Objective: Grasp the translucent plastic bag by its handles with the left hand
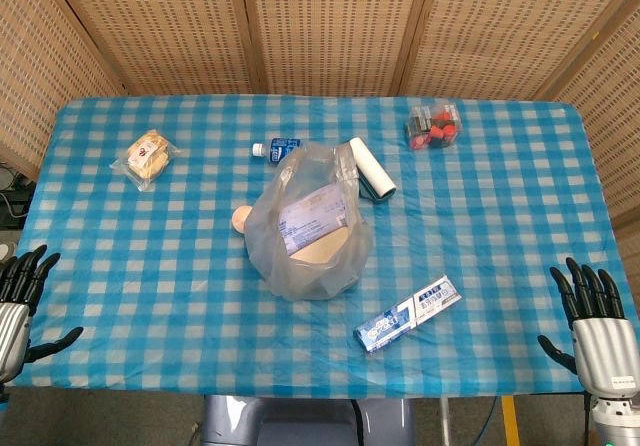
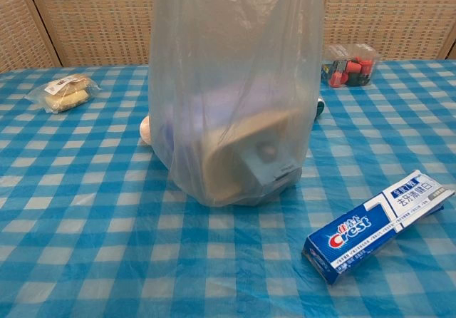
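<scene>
The translucent plastic bag [image 1: 308, 228] stands upright in the middle of the table, with a box inside and its mouth open at the top. In the chest view the translucent plastic bag [image 2: 235, 90] fills the centre and its top runs out of frame. My left hand [image 1: 20, 301] hovers at the table's near left edge, fingers spread, holding nothing, far from the bag. My right hand [image 1: 595, 321] is at the near right edge, fingers spread and empty. Neither hand shows in the chest view.
A toothpaste box [image 1: 407, 313] lies near the front, right of the bag. A white roll [image 1: 371, 168], a small blue bottle [image 1: 277, 149] and a round tan object [image 1: 241, 218] lie close around the bag. A wrapped snack [image 1: 148, 156] is far left, a clear box of red items [image 1: 433, 126] far right.
</scene>
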Motion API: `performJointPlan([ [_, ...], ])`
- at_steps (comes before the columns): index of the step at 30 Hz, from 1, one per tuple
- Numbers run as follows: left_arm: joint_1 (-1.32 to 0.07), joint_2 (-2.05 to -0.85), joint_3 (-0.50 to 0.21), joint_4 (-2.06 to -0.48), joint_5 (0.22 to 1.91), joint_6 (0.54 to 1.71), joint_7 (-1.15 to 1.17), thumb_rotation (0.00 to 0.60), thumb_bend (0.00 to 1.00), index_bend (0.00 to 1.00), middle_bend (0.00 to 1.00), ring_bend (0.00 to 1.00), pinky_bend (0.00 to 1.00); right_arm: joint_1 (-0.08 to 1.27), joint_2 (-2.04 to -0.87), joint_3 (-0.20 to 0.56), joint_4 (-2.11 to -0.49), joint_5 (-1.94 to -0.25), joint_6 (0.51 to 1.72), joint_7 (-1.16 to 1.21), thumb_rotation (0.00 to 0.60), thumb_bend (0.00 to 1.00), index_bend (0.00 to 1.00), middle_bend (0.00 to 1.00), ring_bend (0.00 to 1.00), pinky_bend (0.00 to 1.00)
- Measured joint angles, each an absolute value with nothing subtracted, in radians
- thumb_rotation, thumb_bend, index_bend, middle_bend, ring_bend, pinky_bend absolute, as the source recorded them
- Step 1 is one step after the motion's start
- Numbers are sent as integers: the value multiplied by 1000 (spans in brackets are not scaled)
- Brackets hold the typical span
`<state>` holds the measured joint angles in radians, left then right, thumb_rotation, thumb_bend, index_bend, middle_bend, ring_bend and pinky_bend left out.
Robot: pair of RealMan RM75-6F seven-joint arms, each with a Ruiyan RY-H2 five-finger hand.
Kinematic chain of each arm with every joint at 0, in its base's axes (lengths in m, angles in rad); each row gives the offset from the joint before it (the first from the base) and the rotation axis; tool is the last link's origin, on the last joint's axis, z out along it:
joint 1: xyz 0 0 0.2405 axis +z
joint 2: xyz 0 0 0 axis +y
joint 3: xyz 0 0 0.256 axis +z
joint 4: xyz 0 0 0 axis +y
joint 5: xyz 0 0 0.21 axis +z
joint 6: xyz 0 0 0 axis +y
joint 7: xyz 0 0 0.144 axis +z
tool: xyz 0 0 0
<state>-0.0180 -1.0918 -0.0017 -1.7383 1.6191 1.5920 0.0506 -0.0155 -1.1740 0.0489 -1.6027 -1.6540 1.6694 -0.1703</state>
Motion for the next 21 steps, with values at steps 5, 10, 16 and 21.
performJointPlan([
  [5,-21,-1095,4,-1739,1630,1586,49,600,0,0,0,0,0,-16,-1171,50,-1602,-1655,1672,-161,600,0,64,0,0,0],
  [10,-53,-1085,3,-1764,1648,1547,13,600,0,0,0,0,0,-14,-1169,54,-1601,-1645,1667,-155,600,0,65,0,0,0],
  [16,-155,-1023,-27,-1881,1697,1466,-100,600,0,0,0,0,0,-4,-1171,67,-1602,-1615,1644,-157,600,0,66,0,0,0],
  [21,-292,-974,-108,-1982,1676,1349,-236,600,0,0,0,0,0,3,-1176,81,-1597,-1578,1624,-167,600,0,68,0,0,0],
])
